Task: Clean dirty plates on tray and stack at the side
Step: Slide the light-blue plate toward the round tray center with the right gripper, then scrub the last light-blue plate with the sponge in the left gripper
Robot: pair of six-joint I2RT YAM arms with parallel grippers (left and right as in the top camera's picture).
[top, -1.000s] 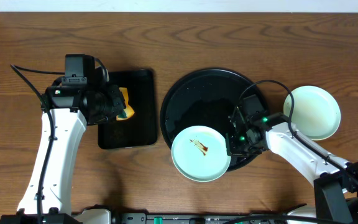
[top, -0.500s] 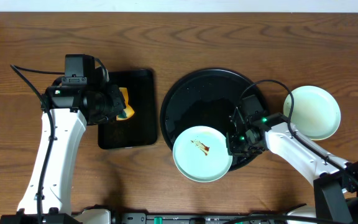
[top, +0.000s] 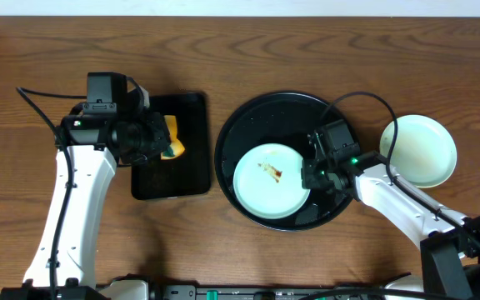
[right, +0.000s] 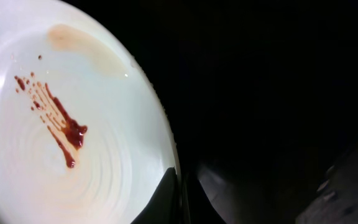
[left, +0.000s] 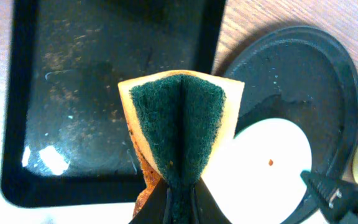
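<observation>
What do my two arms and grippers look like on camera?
Left arm and right arm: white rounded links, black joints and wrist blocks, a looping black cable and a green light each. Left gripper and right gripper are black.

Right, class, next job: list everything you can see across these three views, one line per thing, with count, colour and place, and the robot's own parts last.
brown wooden table: one, brown, under everything
large round black tray: one, black, on the table, right of centre
small rectangular black tray: one, black, left of the round tray
pale mint round plate with a brown-red sauce smear: one, mint, on the round tray
pale round plate: one seen from above, pale, on the table right of the round tray
yellow sponge with a dark green scouring face: one, yellow and green, held over the rectangular tray
left gripper: one, black, shut on the sponge
right gripper: one, black, pinching the smeared plate's rim
</observation>
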